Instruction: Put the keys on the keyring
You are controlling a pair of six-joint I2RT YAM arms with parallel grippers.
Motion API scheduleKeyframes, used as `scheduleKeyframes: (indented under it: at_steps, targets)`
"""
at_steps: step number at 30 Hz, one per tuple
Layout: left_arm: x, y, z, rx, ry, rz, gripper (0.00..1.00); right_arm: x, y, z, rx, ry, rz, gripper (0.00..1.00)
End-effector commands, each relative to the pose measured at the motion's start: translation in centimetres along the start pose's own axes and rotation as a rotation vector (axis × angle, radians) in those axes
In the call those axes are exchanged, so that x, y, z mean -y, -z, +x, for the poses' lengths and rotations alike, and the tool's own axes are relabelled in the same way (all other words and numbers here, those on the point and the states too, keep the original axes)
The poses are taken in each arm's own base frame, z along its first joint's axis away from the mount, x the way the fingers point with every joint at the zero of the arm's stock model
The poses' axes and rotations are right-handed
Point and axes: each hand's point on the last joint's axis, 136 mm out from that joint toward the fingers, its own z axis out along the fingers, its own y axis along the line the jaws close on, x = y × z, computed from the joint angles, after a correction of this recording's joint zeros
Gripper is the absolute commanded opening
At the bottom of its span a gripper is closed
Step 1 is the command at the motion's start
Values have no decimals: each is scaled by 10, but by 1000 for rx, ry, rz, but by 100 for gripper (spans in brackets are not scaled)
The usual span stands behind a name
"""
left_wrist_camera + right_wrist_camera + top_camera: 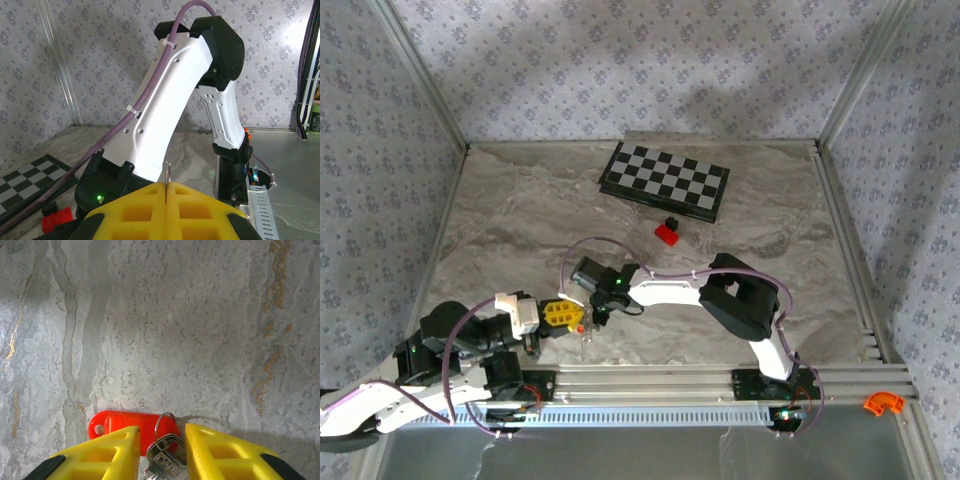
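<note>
Nearest the bases, well to the near side of the chessboard (665,178), the left gripper (165,190) is seen with its yellow fingers pressed flat together. A thin pale metal loop is pinched in the seam and stands up out of it. That loop is taken to be the keyring (166,172), though it is seen edge-on and is too fine for chain and wire to be told apart.

Just beyond, a shade closer to the chessboard, the right gripper (162,429) is held low over the marble table (200,315). Its jaws are partly spread on either side of the keys (162,466). The keys are silvery and stamped, and are hung on a small wire ring (165,413) with a red-orange tag (117,421) lying flat beside them. Whether the pads are touching metal cannot be told.

The step in hand is judged to be the pick-up of the keys. The squeeze is best taken on the flat key heads, below the wire ring, so that the ring's opening is left free and the tag is not trapped. A straight lift off the table is called for. After that the ring should be brought slowly onto the exposed loop, with the left arm kept steady.

The keys are cut off by the frame's lower edge, so their number cannot be counted. The rest of the keyring is buried between the left fingers.

Farther out, a red block with a black piece (667,235) is seen just on the near side of the chessboard, well apart from both grippers.
</note>
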Motion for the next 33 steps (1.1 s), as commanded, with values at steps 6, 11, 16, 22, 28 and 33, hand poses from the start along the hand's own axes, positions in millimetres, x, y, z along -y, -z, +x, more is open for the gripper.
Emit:
scheduleKeyframes:
  at_steps: [6, 11, 16, 22, 28, 33]
  targets:
    - [0, 6, -18, 70, -10, -2, 0, 1, -2, -1, -27, 19, 16, 18]
    - [1, 6, -18, 74, -10, -1, 0, 2, -1, 0, -30, 22, 22, 12]
    - [0, 6, -17, 72, -12, -4, 0, 2, 3, 1, -32, 24, 26, 4]
    - [0, 6, -17, 72, -11, -6, 0, 10, 16, 9, -15, -39, 33, 0]
    - [-1, 6, -17, 69, -11, -9, 0, 32, 47, 38, 30, -190, 61, 0]
    - [-2, 4, -16, 62, -10, -16, 0, 42, 74, 66, 45, -280, 84, 0]
